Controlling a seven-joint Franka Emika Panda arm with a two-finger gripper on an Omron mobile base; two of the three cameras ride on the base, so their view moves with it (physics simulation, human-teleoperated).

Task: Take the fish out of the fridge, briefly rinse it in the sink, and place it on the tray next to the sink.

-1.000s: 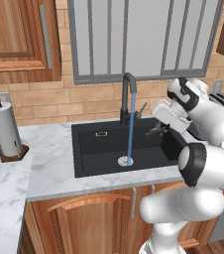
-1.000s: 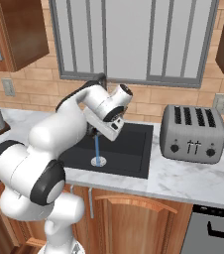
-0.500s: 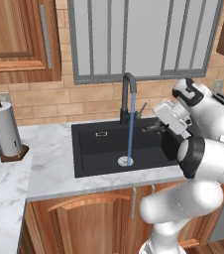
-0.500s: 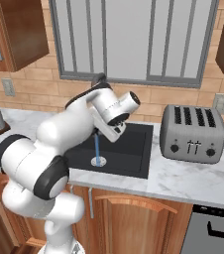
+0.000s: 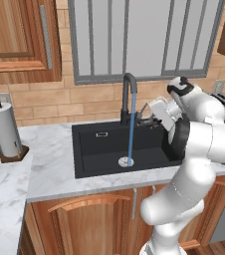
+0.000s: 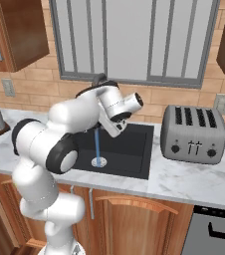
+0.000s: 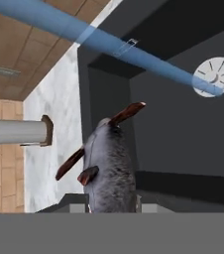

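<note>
Protruding between fingers [image 7: 111, 208]: fish [image 7: 109, 168], over sink [image 7: 183, 129].

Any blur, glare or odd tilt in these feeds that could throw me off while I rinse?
Hand view: rolled sideways, so the water stream runs diagonally to the drain; the fish is sharp, between the fingertips. Left base view: even light, no glare, sink interior uniformly black, little shadow detail. Right base view: the arm hides part of the basin; toaster is crisp.

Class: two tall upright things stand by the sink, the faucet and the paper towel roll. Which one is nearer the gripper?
The dark arched faucet, pouring water into the sink, is nearer the gripper holding the fish. The paper towel roll stands far off on the counter's left.
</note>
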